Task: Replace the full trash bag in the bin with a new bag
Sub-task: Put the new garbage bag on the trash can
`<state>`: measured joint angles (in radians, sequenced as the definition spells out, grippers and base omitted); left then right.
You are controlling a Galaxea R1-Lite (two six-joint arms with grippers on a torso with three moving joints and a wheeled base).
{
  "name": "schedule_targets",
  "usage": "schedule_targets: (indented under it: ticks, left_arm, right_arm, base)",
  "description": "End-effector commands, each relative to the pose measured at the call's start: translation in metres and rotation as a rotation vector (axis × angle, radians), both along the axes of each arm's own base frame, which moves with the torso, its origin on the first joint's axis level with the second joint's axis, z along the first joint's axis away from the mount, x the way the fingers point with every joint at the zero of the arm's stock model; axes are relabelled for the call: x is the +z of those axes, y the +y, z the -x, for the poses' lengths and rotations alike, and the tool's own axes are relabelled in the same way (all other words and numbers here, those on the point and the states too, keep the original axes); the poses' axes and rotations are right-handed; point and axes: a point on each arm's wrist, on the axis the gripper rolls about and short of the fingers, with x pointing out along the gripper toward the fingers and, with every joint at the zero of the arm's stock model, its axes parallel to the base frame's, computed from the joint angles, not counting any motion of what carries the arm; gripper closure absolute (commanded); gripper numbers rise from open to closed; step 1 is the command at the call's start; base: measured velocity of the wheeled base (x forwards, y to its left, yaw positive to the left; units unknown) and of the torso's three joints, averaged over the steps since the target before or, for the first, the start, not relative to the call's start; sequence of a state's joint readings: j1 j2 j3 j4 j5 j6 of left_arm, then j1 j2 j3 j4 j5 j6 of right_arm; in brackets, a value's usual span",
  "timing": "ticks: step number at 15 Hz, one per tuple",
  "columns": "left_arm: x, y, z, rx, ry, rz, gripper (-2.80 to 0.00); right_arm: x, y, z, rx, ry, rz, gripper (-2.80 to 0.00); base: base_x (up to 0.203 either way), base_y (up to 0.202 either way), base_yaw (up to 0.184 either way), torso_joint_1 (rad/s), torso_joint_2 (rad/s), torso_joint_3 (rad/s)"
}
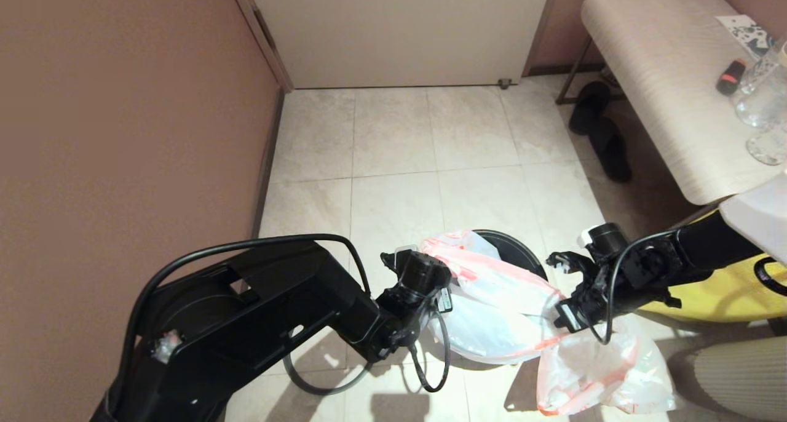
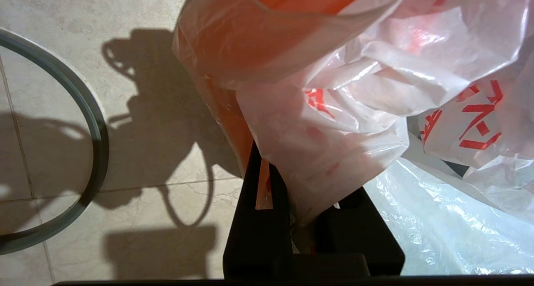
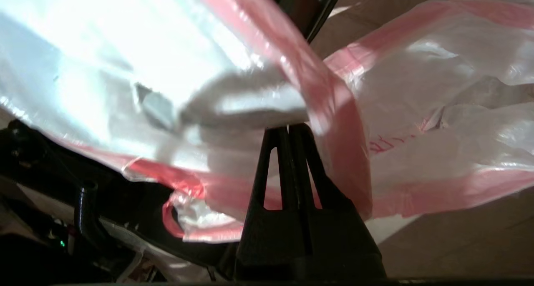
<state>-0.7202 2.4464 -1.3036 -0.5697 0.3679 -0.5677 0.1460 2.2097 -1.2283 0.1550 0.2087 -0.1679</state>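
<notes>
1. My L gripper [image 2: 292,186] is clamped on the pink hem of the new bag [image 1: 492,299], holding it at the near-left side of the bin [image 1: 513,246].
2. My R gripper [image 3: 288,131] has its fingers pressed together, pinching the same bag's hem on the bin's right side.
3. New bag hangs stretched btwn both grippers, draped over the bin mouth; only the far black rim shows in head view.
4. Full trash bag [image 1: 605,373] sits on the floor tiles [image 1: 393,139], just right of the bin, below my R arm.
5. Grey hoop rim [image 2: 89,123] lies flat on the floor, off the bin, seen in the L wrist view.
6. Yellow tote [image 1: 731,293] stands at right, beside the bench [image 1: 670,83].
</notes>
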Motion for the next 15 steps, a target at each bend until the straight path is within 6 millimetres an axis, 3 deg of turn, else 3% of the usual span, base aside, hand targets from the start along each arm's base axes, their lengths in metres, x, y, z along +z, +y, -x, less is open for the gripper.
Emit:
schedule_targets:
  ticks: [1,5,10,15]
  left_arm:
    - [0.0,0.0,0.001,0.002,0.002,0.003,0.0]
    - [0.0,-0.001,0.005,-0.024,0.012,0.003,0.0]
    - [-0.006,-0.003,0.014,-0.097,0.039,-0.027,0.0]
    - [-0.008,-0.006,0.019,-0.122,0.048,-0.033,0.0]
  right_arm:
    - [-0.028,-0.001,-0.009,-0.017,0.027,0.001,0.0]
    - [-0.058,-0.003,-0.033,-0.147,-0.036,-0.005,0.0]
    - [-0.044,-0.001,-0.059,-0.361,-0.201,-0.162,0.0]
    - [-0.018,0.0,-0.066,-0.467,-0.308,-0.302,0.0]
  base:
    - [0.0,0.0,0.0,0.0,0.0,0.0]
    - [0.0,0.0,0.0,0.0,0.0,0.0]
    - [0.0,0.0,0.0,0.0,0.0,0.0]
    - [0.0,0.0,0.0,0.0,0.0,0.0]
